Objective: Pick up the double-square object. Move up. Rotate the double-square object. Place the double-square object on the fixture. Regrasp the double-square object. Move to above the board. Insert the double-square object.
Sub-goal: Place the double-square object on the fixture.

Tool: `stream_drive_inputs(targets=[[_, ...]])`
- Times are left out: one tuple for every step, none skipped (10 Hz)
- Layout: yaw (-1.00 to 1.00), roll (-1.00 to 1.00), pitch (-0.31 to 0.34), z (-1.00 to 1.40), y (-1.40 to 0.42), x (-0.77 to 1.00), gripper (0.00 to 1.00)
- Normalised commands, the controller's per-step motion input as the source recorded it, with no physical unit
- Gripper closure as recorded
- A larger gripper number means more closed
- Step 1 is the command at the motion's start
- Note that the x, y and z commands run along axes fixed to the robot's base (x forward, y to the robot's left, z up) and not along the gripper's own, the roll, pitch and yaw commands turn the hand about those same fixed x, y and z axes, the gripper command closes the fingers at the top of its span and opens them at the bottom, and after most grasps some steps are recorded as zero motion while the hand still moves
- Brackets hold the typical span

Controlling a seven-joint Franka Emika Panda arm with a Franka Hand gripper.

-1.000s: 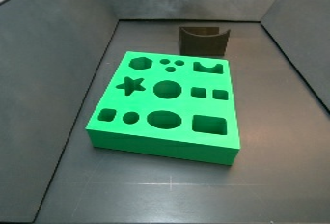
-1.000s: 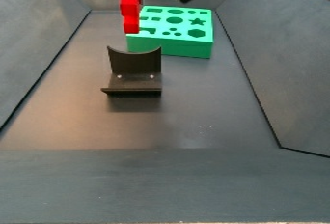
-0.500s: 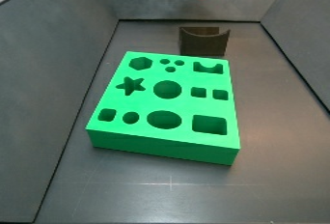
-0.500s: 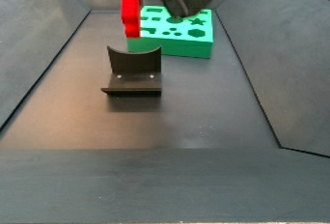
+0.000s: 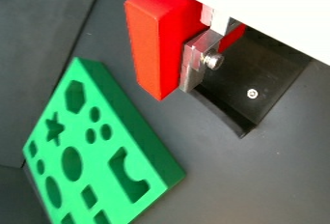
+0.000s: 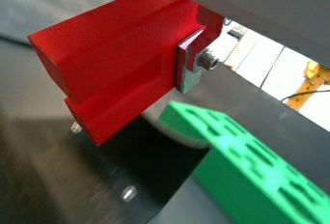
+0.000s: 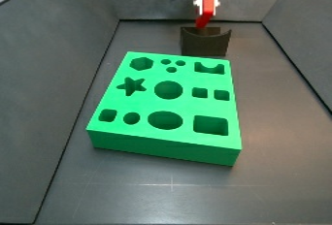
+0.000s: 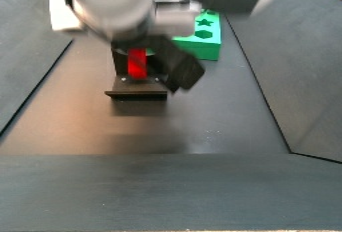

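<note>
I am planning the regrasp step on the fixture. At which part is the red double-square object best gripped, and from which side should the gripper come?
The gripper holds the double-square object tilted above the fixture. Probably best: grip the upper square across its two broad flat faces, coming from above. The faces suit the flat pads, and the lower end would sit in the fixture's notch.
</note>
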Motion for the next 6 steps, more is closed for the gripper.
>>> stream_drive_inputs(targets=[[-0.17, -0.2, -0.001, -1.0, 0.13, 0.18, 1.0], [-0.14, -0.16, -0.031, -0.7, 0.1, 0.13, 1.0], [-0.12, -0.13, -0.047, -0.49, 0.08, 0.1, 1.0], [-0.09, -0.08, -0.059, -0.34, 0.07, 0.06, 1.0], [-0.08, -0.08, -0.061, -0.34, 0.07, 0.05, 1.0], [-0.05, -0.08, -0.061, -0.34, 0.07, 0.05, 1.0]])
